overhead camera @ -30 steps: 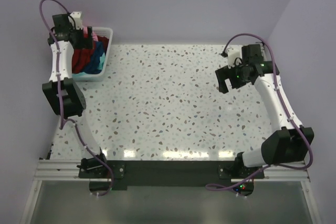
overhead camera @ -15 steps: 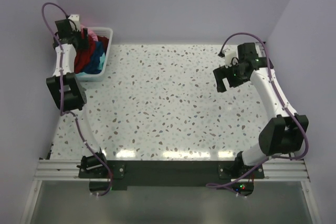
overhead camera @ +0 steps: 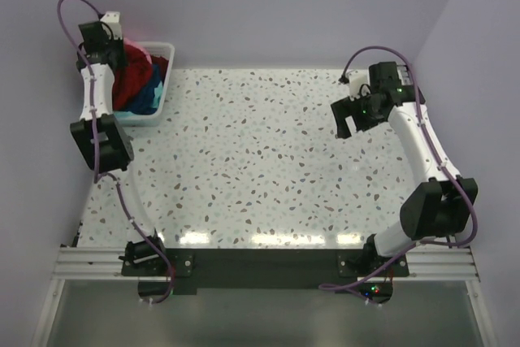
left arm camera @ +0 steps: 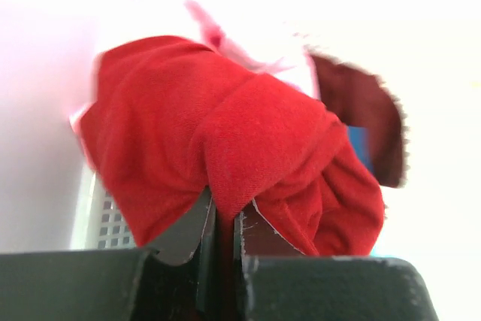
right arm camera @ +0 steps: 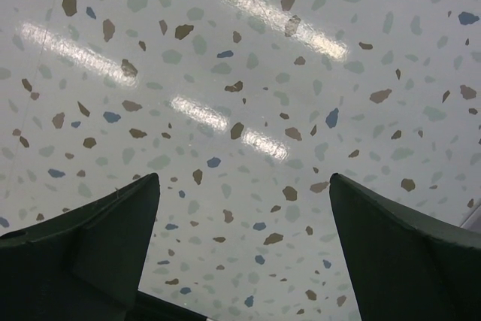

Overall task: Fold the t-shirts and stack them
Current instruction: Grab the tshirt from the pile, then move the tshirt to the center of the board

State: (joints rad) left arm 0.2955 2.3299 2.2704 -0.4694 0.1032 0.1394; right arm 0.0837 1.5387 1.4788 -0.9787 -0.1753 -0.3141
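You're on the opening step: getting one shirt out of the basket (overhead camera: 167,79). Your left pincer (left arm camera: 223,212) is pressed together on a fold of the red t-shirt (left arm camera: 225,133). The shirt hangs in a bunched lump just above the basket, at the far left corner of the surface (overhead camera: 260,160). Blue and teal shirts (overhead camera: 150,91) lie in the basket beneath it. The left wrist view also shows something pale pink (left arm camera: 214,28) behind the red, but glare washes it out, so I can only guess it's another shirt. Your right pincer (right arm camera: 242,178) is spread wide on nothing, hovering over the speckled surface at the far right, well apart from the cloth.

Next, I'd say, lift the red shirt clear of the basket rim and carry it toward the middle. Then bring the right pincer across to take a second edge. The cloth is soft and crumpled, doubled over itself, with no collar or hem showing.
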